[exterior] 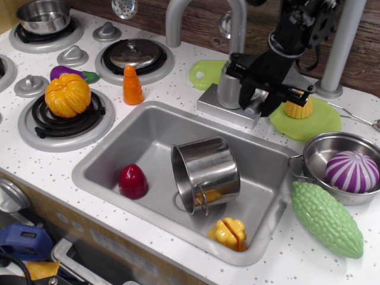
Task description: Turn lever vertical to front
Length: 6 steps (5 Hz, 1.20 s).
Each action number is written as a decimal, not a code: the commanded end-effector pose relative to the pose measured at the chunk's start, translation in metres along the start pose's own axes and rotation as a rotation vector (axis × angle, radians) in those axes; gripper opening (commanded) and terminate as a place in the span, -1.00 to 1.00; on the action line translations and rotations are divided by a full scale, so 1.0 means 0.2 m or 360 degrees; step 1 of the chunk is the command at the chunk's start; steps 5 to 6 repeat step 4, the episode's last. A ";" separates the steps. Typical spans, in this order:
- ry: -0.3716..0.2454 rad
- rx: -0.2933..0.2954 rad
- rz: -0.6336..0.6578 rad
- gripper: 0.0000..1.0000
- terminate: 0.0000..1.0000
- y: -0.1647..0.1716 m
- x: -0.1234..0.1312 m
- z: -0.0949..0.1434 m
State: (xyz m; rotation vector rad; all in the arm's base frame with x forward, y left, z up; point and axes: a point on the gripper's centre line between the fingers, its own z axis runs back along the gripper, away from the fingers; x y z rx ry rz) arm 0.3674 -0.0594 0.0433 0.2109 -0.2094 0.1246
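Black and blocky, the claw (256,102) hangs low at the right side of the faucet body (228,86), its two fingers (244,94) spread apart and pointing down, straddling the round stub where the lever (256,104) sits. Only a sliver of silver-grey shows between the fingers, so the lever's angle cannot be told, nor whether the fingers actually press on it; the claw is parted, not clamped shut. No brand, label or writing can be read anywhere in the view. Behind the claw the tall curved spout (205,15) rises and arches to the left. Just right of the claw a yellow corn piece (300,107) stands on a light green plate (309,122), partly hidden by the arm. On the white speckled surface (178,89) an orange carrot (132,85) stands upright near the sink's back left corner, and an orange pumpkin (67,94) rests on the front burner. Inside the sink (107,163) a steel pot (206,171) lies tipped on its side, with a dark red fruit (133,181) to its left and a yellow piece (228,233) near the front wall. At the right a green bitter gourd (326,218) lies beside a steel bowl (317,155) holding a purple striped onion (352,171).
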 end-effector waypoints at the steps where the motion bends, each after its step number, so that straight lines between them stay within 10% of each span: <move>1: -0.0122 -0.0066 0.0038 -1.00 -1.00 0.01 -0.01 0.04; 2: -0.0124 -0.0068 -0.0005 1.00 -1.00 0.02 -0.01 0.06; 3: -0.0124 -0.0068 -0.0005 1.00 -1.00 0.02 -0.01 0.06; 4: -0.0124 -0.0068 -0.0005 1.00 1.00 0.02 -0.01 0.06; 6: -0.0124 -0.0068 -0.0005 1.00 1.00 0.02 -0.01 0.06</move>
